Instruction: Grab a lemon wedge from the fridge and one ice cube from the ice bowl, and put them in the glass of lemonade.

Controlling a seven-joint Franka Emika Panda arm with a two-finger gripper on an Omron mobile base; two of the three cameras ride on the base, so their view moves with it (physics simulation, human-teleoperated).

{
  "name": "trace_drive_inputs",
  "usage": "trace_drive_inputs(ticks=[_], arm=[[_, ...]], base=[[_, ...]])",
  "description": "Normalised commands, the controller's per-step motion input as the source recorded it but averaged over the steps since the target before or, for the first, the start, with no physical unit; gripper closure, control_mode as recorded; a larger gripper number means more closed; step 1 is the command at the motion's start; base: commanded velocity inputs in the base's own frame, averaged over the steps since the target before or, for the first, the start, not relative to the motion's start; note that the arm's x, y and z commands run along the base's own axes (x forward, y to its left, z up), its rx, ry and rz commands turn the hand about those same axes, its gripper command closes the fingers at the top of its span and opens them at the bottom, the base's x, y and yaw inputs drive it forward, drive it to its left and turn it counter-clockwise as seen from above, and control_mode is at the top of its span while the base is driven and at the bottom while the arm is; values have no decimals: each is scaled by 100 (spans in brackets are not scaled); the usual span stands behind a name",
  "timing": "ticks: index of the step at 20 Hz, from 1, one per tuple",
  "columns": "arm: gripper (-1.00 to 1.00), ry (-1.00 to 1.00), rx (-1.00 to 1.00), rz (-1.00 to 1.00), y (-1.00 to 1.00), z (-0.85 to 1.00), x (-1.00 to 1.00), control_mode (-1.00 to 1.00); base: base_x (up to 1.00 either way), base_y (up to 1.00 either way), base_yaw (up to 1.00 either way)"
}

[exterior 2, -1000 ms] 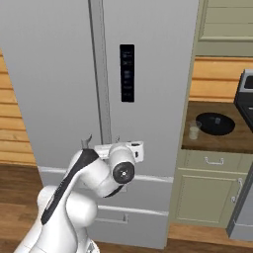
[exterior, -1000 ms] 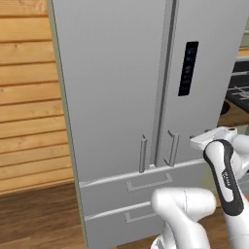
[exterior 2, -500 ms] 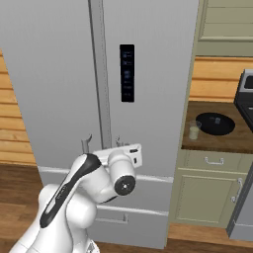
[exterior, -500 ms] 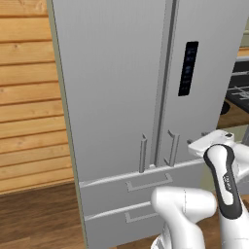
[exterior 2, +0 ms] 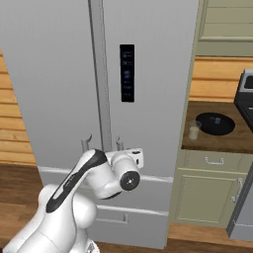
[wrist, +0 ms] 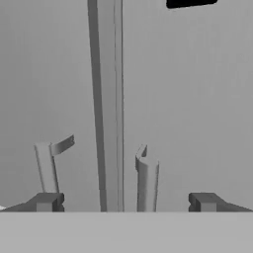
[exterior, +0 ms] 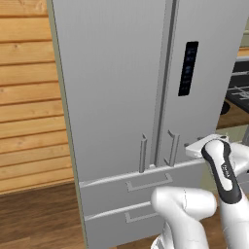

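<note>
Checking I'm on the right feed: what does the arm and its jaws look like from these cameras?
A glossy white arm of rounded, tubular links, with a dark grey stripe bearing small pale lettering along the forearm and a dark round joint cap. The gripper ends in two small dark grey blocky fingertips. No cables visible.

The fridge doors are shut, so the lemon wedge inside is hidden. In the hand view both bar handles are cut off at 6 o'clock, and the black panel is cut off at 12 o'clock. At 3 o'clock in the right base view, the ice bowl shows a small pale ice cube, and the glass of lemonade is too small to see well.
</note>
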Motion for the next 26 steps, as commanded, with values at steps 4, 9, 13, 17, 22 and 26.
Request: trace_drive_inputs(ticks=[4, 9, 13, 17, 22, 26], arm=[[-100, 0, 7, 1, 18, -59, 15, -100], [-100, 0, 8, 0, 13, -26, 39, -100], [-100, 1, 6, 0, 28, -29, 41, -100], [-100, 3, 2, 0, 26, -31, 30, -100], [-100, 0, 0, 0, 17, -28, 34, -100], [-100, 0, 0, 0, -1, -13, 33, -100]], base=[[0, 0, 0], [0, 0, 0], [0, 0, 0], [0, 0, 0], [0, 0, 0], [0, 0, 0]])
